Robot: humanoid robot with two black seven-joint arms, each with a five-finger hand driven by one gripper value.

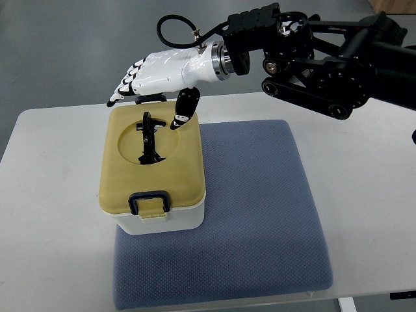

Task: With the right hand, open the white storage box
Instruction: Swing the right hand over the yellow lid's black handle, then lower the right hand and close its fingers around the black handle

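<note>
A white storage box (170,221) with a yellow lid (127,179) stands on the left part of a blue-grey mat (260,195). A dark handle (149,138) lies in the lid's round recess, and a dark latch (150,202) clips the near edge. My right hand (153,78), white with black fingertips, hovers over the box's far edge. Its fingers are spread and pointing left, and its thumb (183,108) hangs down close to the lid beside the handle. It holds nothing. The lid sits closed on the box.
The mat lies on a white table (364,214). My black right arm (325,58) crosses the top right of the picture. The table's far edge runs just behind the box.
</note>
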